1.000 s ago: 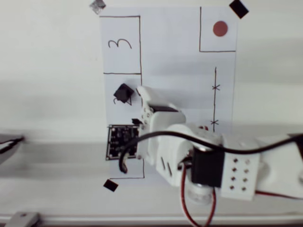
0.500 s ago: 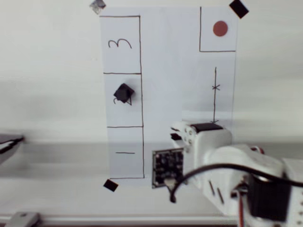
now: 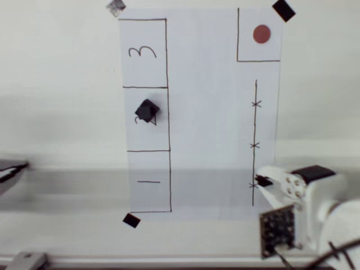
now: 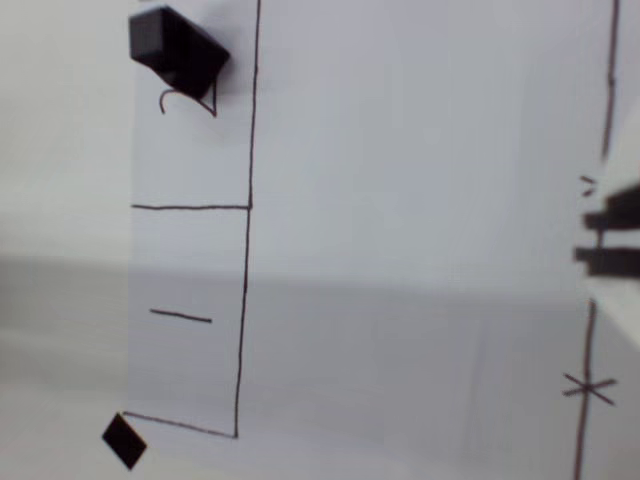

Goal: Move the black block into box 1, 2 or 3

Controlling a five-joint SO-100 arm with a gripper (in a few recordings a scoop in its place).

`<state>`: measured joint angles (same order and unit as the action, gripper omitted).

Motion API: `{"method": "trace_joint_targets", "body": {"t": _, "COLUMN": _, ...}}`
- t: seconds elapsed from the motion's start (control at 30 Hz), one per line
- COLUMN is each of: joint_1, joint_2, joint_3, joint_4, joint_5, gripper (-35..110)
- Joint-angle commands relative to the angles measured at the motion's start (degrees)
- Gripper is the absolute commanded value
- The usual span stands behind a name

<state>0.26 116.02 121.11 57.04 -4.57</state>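
Currently the black block (image 3: 147, 111) is seen resting inside the box (image 3: 147, 118), turned at an angle and partly covering the numeral. In the wrist view it (image 4: 176, 50) sits at top left. The hand (image 3: 263, 181) is well apart, by the crossed line (image 3: 255, 145); it is shut and empty.

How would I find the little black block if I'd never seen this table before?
Look for the white paper sheet and the column of three drawn boxes down its left side in the overhead view. In the middle box sits the black block, partly covering the numeral. Unlike the flat black tape squares at the paper's corners, it is a raised cube.
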Motion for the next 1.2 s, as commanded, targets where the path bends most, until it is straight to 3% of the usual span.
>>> {"method": "trace_joint_targets", "body": {"t": 0.0, "joint_1": -0.62, "joint_2": 11.34, "joint_3": 8.44, "joint_4": -0.26, "joint_5": 0.53, "gripper": 0}}
{"method": "trace_joint_targets", "body": {"t": 0.8, "joint_1": -2.46, "joint_2": 60.38, "joint_3": 44.91, "joint_4": -0.35, "joint_5": 6.68, "gripper": 0}}
{"method": "trace_joint_targets", "body": {"t": 1.17, "joint_1": -1.14, "joint_2": 68.47, "joint_3": 51.33, "joint_4": -0.35, "joint_5": 5.10, "gripper": 0}}
